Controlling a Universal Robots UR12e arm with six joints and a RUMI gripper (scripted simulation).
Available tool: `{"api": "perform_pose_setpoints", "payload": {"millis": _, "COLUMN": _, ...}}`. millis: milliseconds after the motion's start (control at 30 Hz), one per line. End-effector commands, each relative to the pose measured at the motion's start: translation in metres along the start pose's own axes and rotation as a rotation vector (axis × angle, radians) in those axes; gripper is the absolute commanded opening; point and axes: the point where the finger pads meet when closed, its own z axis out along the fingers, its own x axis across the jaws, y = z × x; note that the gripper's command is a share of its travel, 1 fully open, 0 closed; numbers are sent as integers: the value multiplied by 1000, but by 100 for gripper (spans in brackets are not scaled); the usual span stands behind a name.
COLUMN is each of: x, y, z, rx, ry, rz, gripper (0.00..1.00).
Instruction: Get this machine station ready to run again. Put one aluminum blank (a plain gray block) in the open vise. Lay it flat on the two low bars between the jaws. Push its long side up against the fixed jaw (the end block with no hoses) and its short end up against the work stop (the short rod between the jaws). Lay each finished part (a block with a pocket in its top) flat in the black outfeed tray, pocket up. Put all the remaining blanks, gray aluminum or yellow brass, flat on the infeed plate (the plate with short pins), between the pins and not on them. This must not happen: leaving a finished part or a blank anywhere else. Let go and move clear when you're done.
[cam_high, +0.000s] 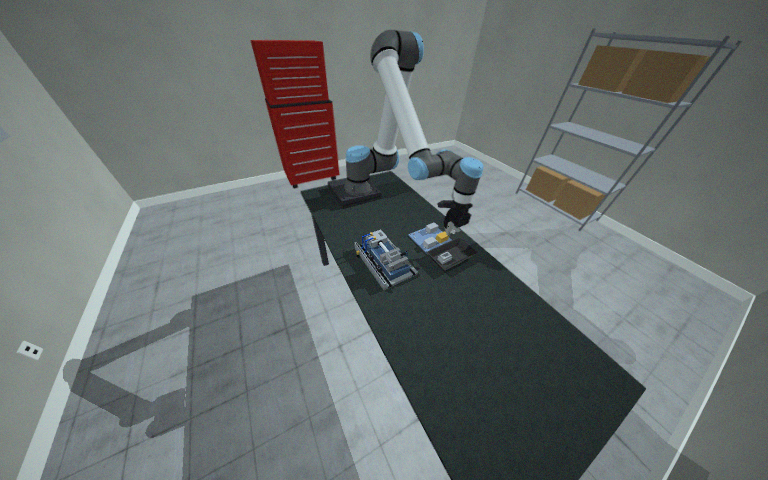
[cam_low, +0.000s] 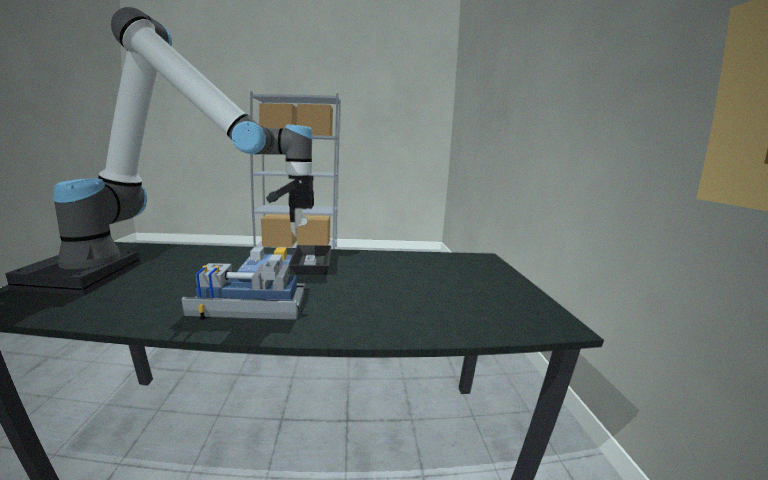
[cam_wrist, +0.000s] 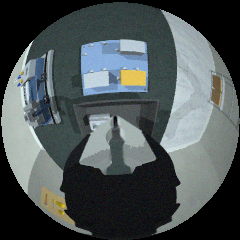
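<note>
Dark green rectangular table top (cam_low: 430, 300), arm end, right-hand long edge as the top view frames it:

- White six-joint arm with blue joint caps (cam_high: 403, 101), mounted on a dark square base plate (cam_high: 338, 195) at the table's far end.
- Black two-jaw gripper (cam_high: 454, 224), pointing down, hanging above the black outfeed tray and clear of it; jaws clenched together with nothing between them.
- Black shallow rectangular outfeed tray (cam_wrist: 80, 112), near the right-hand long edge. One pale gray block (cam_high: 444, 257) lies flat inside; its top is too small to read for a pocket.
- Light blue infeed plate with short pins (cam_wrist: 90, 92), just beside the tray on the side toward the arm's base. On it: one yellow brass block (cam_wrist: 133, 77) and two plain gray aluminium blocks (cam_wrist: 95, 80) (cam_wrist: 132, 46), all lying flat. The brass one lies nearest the tray and table edge.
- Blue and gray machine vise on a gray base (cam_low: 243, 294), with blue hoses at one end, toward the opposite long edge. Contents between the jaws cannot be made out.

Off the table:
- Red drawer cabinet (cam_high: 294, 107) against the wall.
- Gray metal shelf rack (cam_high: 592, 53) holding brown cartons.
</note>
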Motion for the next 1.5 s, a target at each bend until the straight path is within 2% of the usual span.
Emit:
{"api": "perform_pose_setpoints", "payload": {"millis": 0, "x": 0, "y": 1, "z": -1, "rx": -2, "ry": 0, "rz": 0, "gripper": 0}}
{"api": "perform_pose_setpoints", "payload": {"millis": 500, "x": 0, "y": 1, "z": -8, "rx": -2, "ry": 0, "rz": 0, "gripper": 0}}
{"api": "perform_pose_setpoints", "payload": {"millis": 833, "x": 0, "y": 1, "z": -25, "rx": -2, "ry": 0, "rz": 0, "gripper": 0}}
{"api": "perform_pose_setpoints", "payload": {"millis": 1267, "x": 0, "y": 1, "z": -60, "rx": -2, "ry": 0, "rz": 0, "gripper": 0}}
{"api": "perform_pose_setpoints", "payload": {"millis": 1467, "x": 0, "y": 1, "z": -66, "rx": -2, "ry": 0, "rz": 0, "gripper": 0}}
